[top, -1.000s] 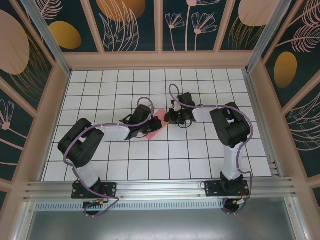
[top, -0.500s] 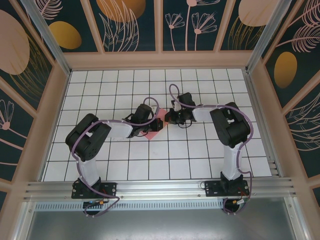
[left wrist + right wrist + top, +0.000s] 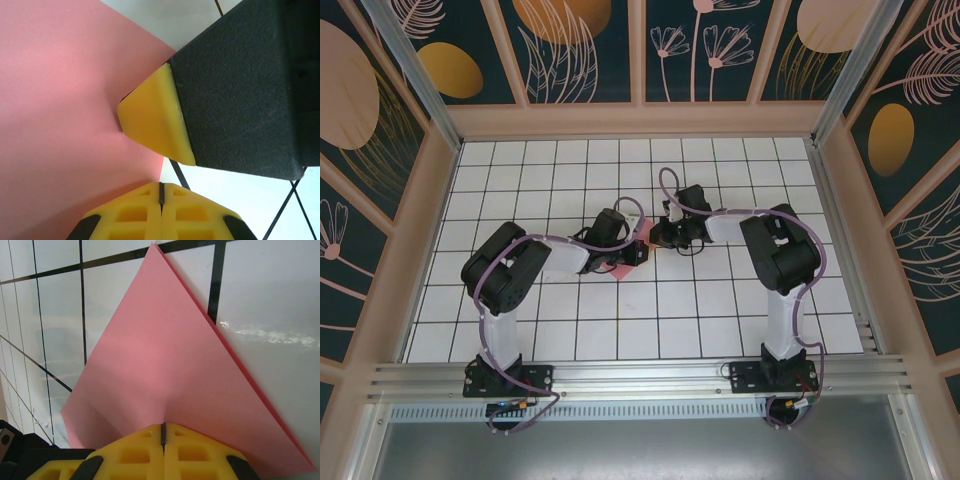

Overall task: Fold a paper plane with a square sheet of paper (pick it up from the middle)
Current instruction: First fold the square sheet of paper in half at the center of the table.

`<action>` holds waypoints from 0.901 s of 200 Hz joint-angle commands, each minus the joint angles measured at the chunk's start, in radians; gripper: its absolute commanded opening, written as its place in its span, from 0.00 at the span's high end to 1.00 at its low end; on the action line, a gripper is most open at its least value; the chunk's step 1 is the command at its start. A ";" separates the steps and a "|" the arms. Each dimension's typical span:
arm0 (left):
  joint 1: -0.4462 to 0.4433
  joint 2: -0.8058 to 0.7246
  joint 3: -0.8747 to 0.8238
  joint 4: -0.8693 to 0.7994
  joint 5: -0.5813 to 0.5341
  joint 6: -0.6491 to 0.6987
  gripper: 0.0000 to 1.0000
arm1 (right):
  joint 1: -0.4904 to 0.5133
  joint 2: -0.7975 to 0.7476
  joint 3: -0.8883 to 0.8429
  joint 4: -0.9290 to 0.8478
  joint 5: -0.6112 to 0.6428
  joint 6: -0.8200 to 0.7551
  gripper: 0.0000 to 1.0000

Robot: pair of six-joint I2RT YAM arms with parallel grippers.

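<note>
Pinned the folded square sheet of paper (image 3: 175, 390) flat on the bench (image 3: 720, 300), left hand (image 3: 161, 192) and right hand (image 3: 163, 429) at opposite sides of it, both closed on it, probably to sharpen the crease.

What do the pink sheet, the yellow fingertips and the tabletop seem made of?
Pink sheet: thin matte paper, doubled layers showing along one edge. Yellow fingertips: probably moulded plastic, matte, with cut-out pockets. Tabletop: hard glossy white panel, black gridlines; it shows glare.
</note>
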 commanded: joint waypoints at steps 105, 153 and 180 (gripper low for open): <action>0.006 -0.107 -0.266 0.010 0.009 -0.003 1.00 | -0.023 0.132 0.016 -0.175 0.110 -0.043 1.00; 0.005 -0.158 -0.364 0.030 0.039 -0.009 1.00 | -0.024 0.142 0.019 -0.184 0.120 -0.043 1.00; 0.005 -0.180 -0.397 0.006 0.019 -0.014 1.00 | -0.023 0.143 0.020 -0.189 0.123 -0.043 1.00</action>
